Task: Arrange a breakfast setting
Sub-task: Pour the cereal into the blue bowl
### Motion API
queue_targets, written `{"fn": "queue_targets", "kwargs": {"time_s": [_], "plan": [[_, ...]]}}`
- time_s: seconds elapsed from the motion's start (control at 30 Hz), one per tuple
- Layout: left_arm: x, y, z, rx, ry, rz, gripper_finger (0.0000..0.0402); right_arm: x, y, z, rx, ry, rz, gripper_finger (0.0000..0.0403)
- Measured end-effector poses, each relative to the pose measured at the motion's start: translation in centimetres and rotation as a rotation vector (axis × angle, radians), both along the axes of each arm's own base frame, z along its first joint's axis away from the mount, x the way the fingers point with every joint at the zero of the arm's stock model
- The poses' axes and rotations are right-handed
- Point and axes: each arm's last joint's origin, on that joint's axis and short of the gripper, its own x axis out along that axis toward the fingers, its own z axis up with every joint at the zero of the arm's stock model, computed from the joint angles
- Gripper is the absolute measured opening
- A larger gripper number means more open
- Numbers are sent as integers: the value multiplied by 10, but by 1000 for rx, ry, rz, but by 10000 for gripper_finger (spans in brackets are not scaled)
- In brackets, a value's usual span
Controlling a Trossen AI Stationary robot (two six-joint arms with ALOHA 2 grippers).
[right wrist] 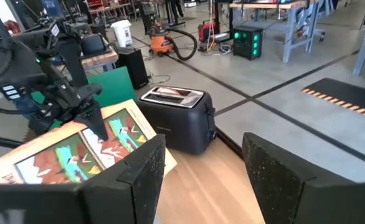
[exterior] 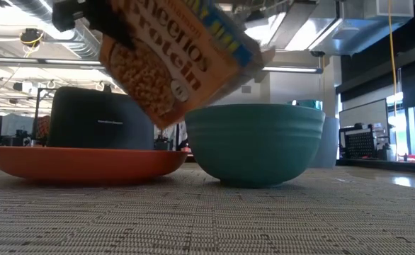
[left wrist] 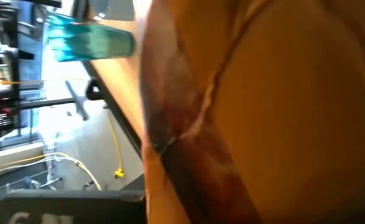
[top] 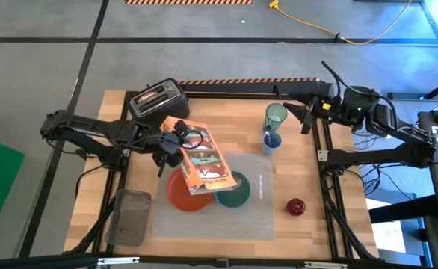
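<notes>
My left gripper (top: 171,143) is shut on the orange Cheerios box (top: 204,161). The box hangs tilted above the teal bowl (top: 235,191) and the orange plate (top: 183,196), which both sit on the pale ribbed placemat (top: 264,217). In the low view the box (exterior: 172,57) slants with its opened end (exterior: 253,53) over the bowl (exterior: 253,145). A red apple (top: 296,207) lies on the bare wood just right of the mat. The green tumbler (top: 276,116) stands at the far right. My right gripper (right wrist: 201,180) is open and empty by the table's far right corner (top: 309,113). My left gripper holds the box near its far-left end (top: 179,138), coming angled downward from the table's left. One finger (right wrist: 94,121) lies over the printed face; the other is hidden behind the box. The box is lifted clear and tilted, its opened end toward the bowl.
The black toaster (top: 158,101) stands at the far left with a pale slice in its slot (right wrist: 170,94). A small blue cup (top: 270,142) stands near the tumbler. A grey flat tray (top: 129,217) lies at the near left. A thin pale mark on the mat lies right of the bowl.
</notes>
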Motion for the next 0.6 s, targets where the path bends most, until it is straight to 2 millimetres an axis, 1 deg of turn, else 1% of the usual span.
{"fn": "queue_targets", "kwargs": {"time_s": [0.1,0.2,0.37,0.6], "plan": [[0,0,0,10,2,-7,94,0,0,-2,8,19,-1,204],[1,2,0,56,29,-55,94,1,0,-3,8,23,0,204],[8,10,-3,179,90,-113,94,5,-1,-4,9,33,0,204],[21,20,-7,257,111,-163,94,7,-1,-5,40,31,3,204]]}}
